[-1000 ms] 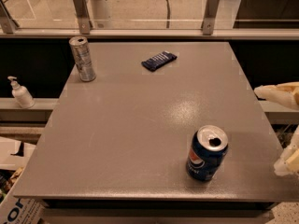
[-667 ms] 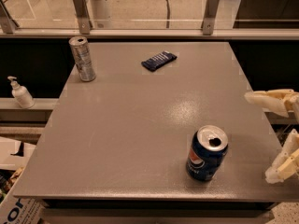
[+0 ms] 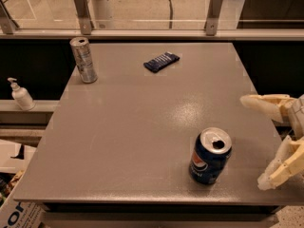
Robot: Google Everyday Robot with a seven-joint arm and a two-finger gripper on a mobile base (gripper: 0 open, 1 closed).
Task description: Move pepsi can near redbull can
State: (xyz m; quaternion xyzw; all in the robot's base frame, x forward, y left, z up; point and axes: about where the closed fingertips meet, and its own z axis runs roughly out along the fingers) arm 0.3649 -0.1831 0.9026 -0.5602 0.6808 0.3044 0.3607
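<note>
The pepsi can [image 3: 209, 156], dark blue with a round logo and an open silver top, stands upright near the front right of the grey table [image 3: 142, 127]. The redbull can [image 3: 83, 60], slim and silver-grey, stands upright at the far left corner. My gripper [image 3: 259, 144] comes in from the right edge, its two cream fingers [image 3: 263, 106] spread wide apart and empty, just right of the pepsi can and not touching it.
A dark blue snack bar [image 3: 161, 61] lies at the back middle of the table. A white pump bottle [image 3: 21, 94] stands on a ledge left of the table. A glass railing with metal posts [image 3: 83, 8] runs behind. Boxes [image 3: 14, 198] sit at lower left.
My gripper has moved left from the right edge toward the pepsi can, with more of both fingers showing. The cans and the bar have not moved.
</note>
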